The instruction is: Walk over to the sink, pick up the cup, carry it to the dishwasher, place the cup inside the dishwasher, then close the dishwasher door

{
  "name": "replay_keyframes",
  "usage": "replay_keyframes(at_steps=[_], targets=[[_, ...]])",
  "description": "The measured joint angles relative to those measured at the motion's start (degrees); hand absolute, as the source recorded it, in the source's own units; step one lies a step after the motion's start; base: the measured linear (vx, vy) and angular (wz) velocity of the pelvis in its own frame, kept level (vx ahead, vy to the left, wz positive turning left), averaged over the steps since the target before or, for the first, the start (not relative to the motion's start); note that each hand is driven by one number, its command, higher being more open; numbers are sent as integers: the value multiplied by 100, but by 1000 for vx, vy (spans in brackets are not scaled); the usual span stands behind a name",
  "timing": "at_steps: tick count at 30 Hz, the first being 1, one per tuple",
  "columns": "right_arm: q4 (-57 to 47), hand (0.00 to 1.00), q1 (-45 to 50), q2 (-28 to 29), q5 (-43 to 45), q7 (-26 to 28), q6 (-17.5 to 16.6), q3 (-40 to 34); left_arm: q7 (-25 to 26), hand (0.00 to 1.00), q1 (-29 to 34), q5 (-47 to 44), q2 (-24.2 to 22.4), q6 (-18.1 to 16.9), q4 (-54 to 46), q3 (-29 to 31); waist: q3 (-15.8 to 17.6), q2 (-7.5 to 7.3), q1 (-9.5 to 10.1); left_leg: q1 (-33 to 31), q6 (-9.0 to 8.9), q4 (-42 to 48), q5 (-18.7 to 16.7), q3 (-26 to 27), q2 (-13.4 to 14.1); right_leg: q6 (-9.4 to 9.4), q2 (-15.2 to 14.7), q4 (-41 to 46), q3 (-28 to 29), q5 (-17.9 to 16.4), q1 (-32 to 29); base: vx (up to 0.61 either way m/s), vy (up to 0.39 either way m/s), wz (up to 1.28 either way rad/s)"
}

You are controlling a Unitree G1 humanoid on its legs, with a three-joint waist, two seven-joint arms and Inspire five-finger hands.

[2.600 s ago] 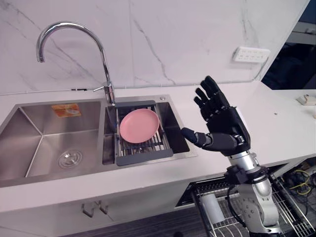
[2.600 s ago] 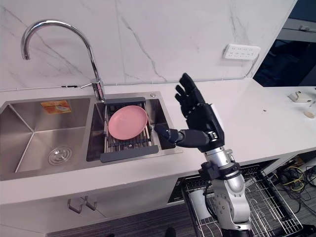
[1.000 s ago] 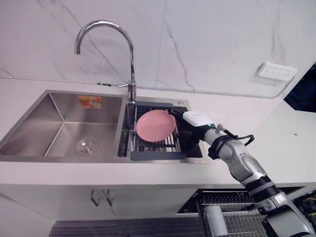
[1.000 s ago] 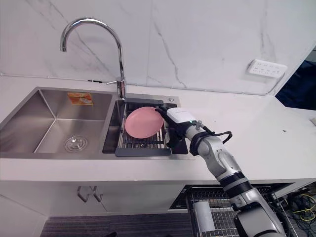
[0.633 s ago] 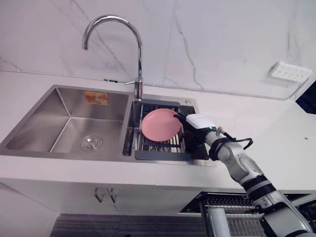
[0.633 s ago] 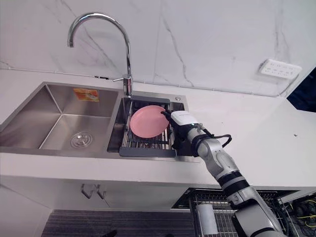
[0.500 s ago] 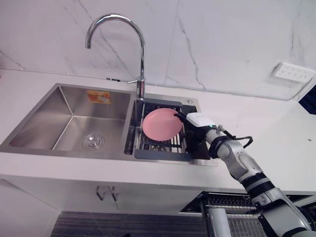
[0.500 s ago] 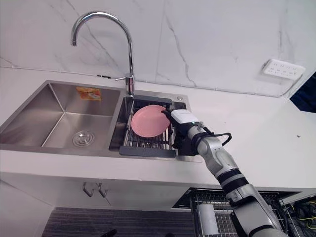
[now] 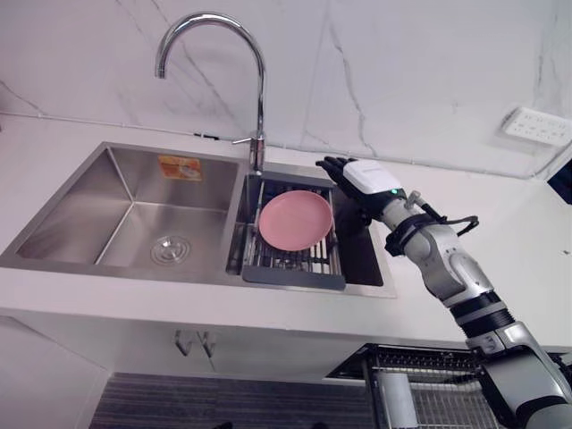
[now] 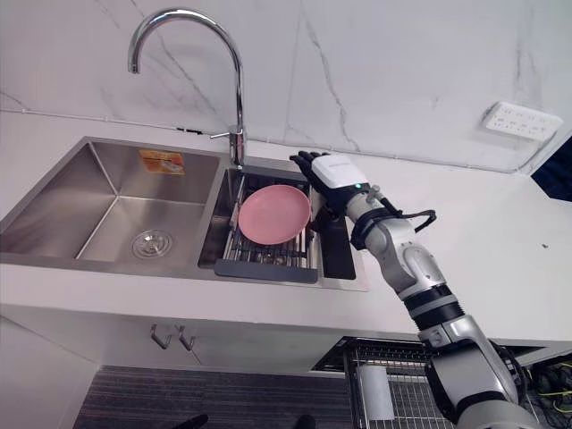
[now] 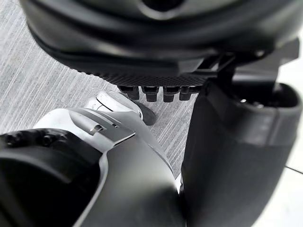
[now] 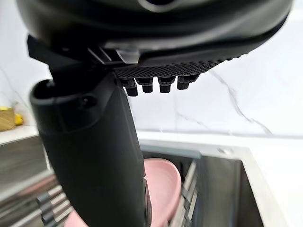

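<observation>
We're at the steel double sink [image 9: 134, 210], pink plate [image 9: 295, 220] tilted in its right basin's dish rack [image 9: 295, 275], dishwasher rack [image 9: 433, 407] pulled out below, white cup-shaped thing [image 9: 393, 402] upright inside.

We find no word or number that we can read. The one printed thing is an orange label [image 9: 180, 167] stuck on the back wall of the left basin of the sink [image 9: 71, 210]. It carries some darker marks, but they are too small for us to make out. The white socket [image 9: 539, 126] on the marble wall to the right shows us no lettering we can read either.
</observation>
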Motion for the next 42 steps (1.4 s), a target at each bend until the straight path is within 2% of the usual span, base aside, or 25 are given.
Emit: replay_keyframes(at_steps=[5, 9, 12, 22, 30, 38, 42], targets=[[5, 100, -46, 1, 30, 50, -39, 19, -134, 100, 2, -75, 10, -22, 26, -46, 25, 53, 21, 3, 7, 32, 5, 17, -14, -13, -15, -1, 18, 21, 8, -18, 20, -2], [64, 100, -43, 10, 28, 140, -65, 253, -211, 100, 4, -215, -16, -95, 151, -101, 90, 178, -9, 49, -5, -6, 32, 6, -24, -12, -28, -2, 10, 19, 62, -28, 19, 1], [249, 100, -42, 36, 25, 159, -77, 358, -232, 100, 4, -224, -41, -146, 175, -106, 113, 218, -9, 48, -19, -53, 76, -41, -23, -12, -31, -1, -34, 18, 64, -4, 2, 7], [718, 100, -32, 234, -29, 183, 63, 481, -232, 100, 5, -424, -49, -159, 193, -103, 118, 225, 4, 15, -18, -108, 135, -214, -51, -11, -71, -1, -188, 17, 75, 12, 25, 8], [1009, 100, -32, 361, -27, -151, 222, 588, -231, 100, 3, -451, -64, -164, 146, -103, 125, 214, 49, -72, 2, -98, 147, -337, -101, 9, -130, 0, -290, 6, 64, 3, 38, 8], [1175, 100, -32, 467, -145, -262, 264, 604, -226, 100, -58, -568, -63, -156, 118, -104, 240, 186, 143, -167, 5, -76, 146, -362, -104, 15, -132, 3, -311, 2, -9, 0, 4, 0], [1271, 100, -31, 498, -354, -269, 314, 834, -225, 100, -67, -579, -57, -156, 118, -104, 265, 167, 155, -172, 17, -76, 137, -380, -105, 25, -134, 27, -320, 9, -10, 15, 17, 0]])
